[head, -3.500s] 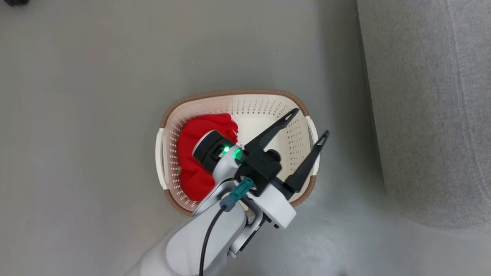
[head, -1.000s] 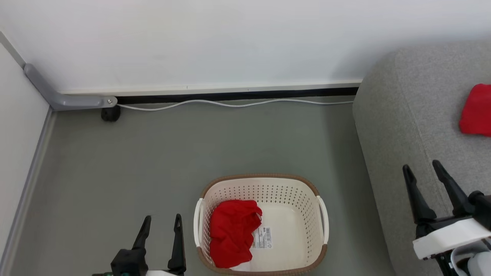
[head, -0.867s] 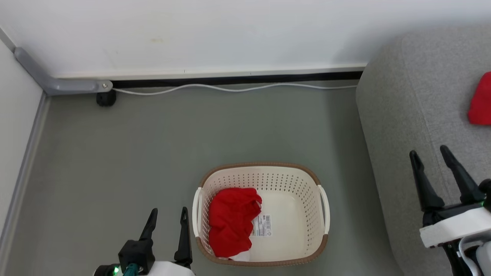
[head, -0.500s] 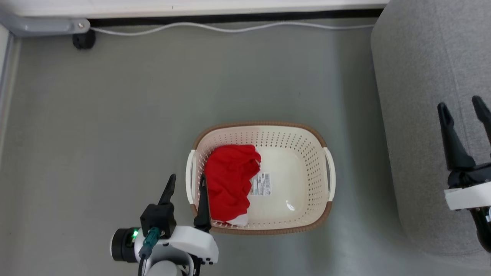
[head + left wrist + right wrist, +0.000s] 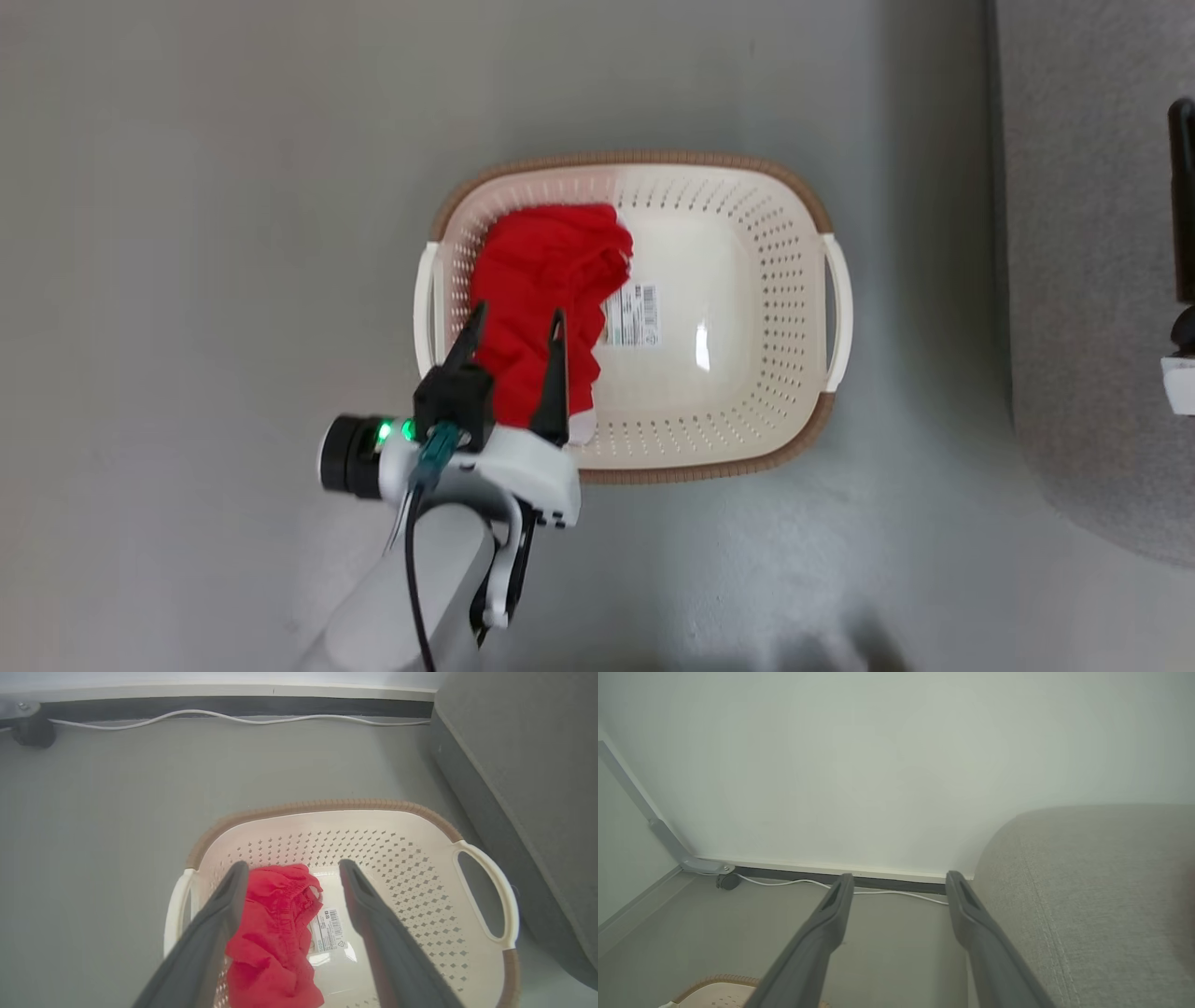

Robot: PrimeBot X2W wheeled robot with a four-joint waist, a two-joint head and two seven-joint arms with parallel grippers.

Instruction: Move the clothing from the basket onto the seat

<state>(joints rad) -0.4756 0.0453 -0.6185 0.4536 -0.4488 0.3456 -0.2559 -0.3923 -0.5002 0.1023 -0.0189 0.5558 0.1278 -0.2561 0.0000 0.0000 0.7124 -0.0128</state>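
The seat [image 5: 1092, 280] occupies the floor [image 5: 187, 280] on the robot's right. The basket [image 5: 644, 161] stands on the floor near the seat's side, with a strip of floor between them. The clothing [image 5: 546, 271] lies inside the basket, bunched against its left end wall and beside the label [image 5: 635, 315] on the base. Its long axis runs from the basket's far edge to its near edge. The left pincer [image 5: 516, 315] hangs over the near half of the clothing, released and empty, its fingers pointing along that long axis, so the jaws straddle the garment's narrow width. The right pincer [image 5: 900, 878] is likewise released and empty, held by the seat and well apart from the basket. The left arm is therefore the nearer; the coming move is judged to be a straight descent onto the fabric.
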